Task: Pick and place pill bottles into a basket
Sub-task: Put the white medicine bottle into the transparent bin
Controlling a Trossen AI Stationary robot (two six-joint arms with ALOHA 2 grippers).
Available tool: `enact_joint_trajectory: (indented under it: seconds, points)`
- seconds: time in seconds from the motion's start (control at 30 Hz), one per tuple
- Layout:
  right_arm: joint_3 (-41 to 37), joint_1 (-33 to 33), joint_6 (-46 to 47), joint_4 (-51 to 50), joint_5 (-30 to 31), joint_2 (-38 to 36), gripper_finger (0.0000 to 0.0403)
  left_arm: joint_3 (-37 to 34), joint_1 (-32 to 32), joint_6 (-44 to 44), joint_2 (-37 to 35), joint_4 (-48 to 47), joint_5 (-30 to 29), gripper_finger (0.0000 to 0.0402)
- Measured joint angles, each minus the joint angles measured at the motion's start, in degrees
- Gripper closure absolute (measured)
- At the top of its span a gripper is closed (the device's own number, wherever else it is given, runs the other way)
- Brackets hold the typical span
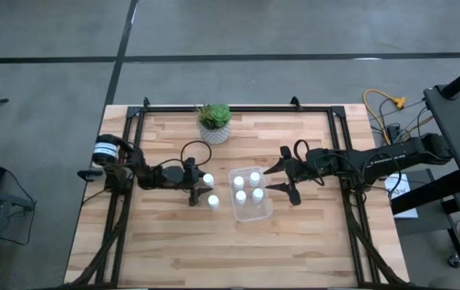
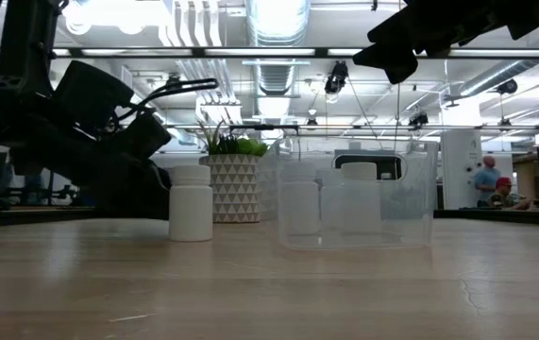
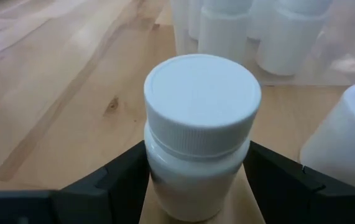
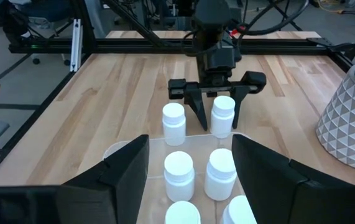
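A white pill bottle (image 3: 199,124) stands upright on the wooden table, between the two fingers of my open left gripper (image 3: 196,149). The fingers stand on either side of its body, low over the table; whether they touch it I cannot tell. In the high view this bottle (image 1: 209,179) is just left of the basket. A second bottle (image 1: 213,200) stands nearer the table's front edge. The clear basket (image 1: 254,212) sits mid-table and holds several upright bottles. My right gripper (image 1: 271,179) hangs open and raised at the basket's right side, empty.
A whitish patterned pot with a green plant (image 1: 214,123) stands near the table's far edge, behind the bottles. The black frame rails (image 1: 238,109) run along the table's far and side edges. Bare wood (image 1: 213,250) lies in front of the basket.
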Motion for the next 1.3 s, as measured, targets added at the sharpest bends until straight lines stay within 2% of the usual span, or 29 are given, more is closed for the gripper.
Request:
enact_joint_trajectory:
  seconds: [0.9,1.03,1.13,1.3]
  points:
    - [-0.07,0.0,0.09,0.01,0.04,0.0,0.0184,-0.07,0.24,0.13,-1.77,2.53,0.1,0.0166]
    - [-0.07,0.0,0.2,0.0,0.04,0.0,0.0184,-0.22,1.08,1.58,-6.08,-0.3,0.96,0.0166]
    - [-0.07,0.0,0.19,-0.02,0.06,0.0,0.0184,-0.22,2.01,2.6,-12.59,-5.64,2.35,0.0166]
    - [-0.07,0.0,0.12,-0.02,0.07,0.0,0.0184,1.71,3.31,2.62,-26.66,-26.13,2.97,0.0166]
